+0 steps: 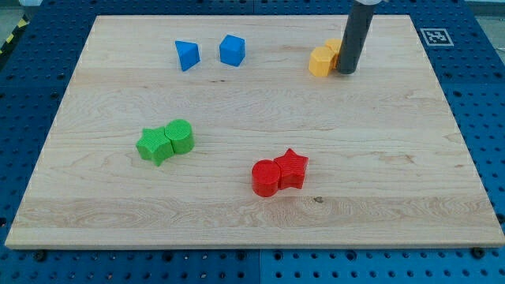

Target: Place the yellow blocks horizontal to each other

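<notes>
Two yellow blocks sit near the view's top right of the wooden board. One yellow block [320, 61] is in full view; the other yellow block [334, 47] lies just behind it to the right and is partly hidden by the rod. My tip [346, 72] rests on the board right beside them, touching or nearly touching their right side. The two yellow blocks touch each other, the hidden one slightly higher in the view.
A blue triangular block [187, 55] and a blue cube [233, 50] sit at the top left. A green star [154, 145] and a green cylinder [181, 136] touch at the left. A red cylinder [266, 177] and a red star [292, 168] touch near the bottom middle.
</notes>
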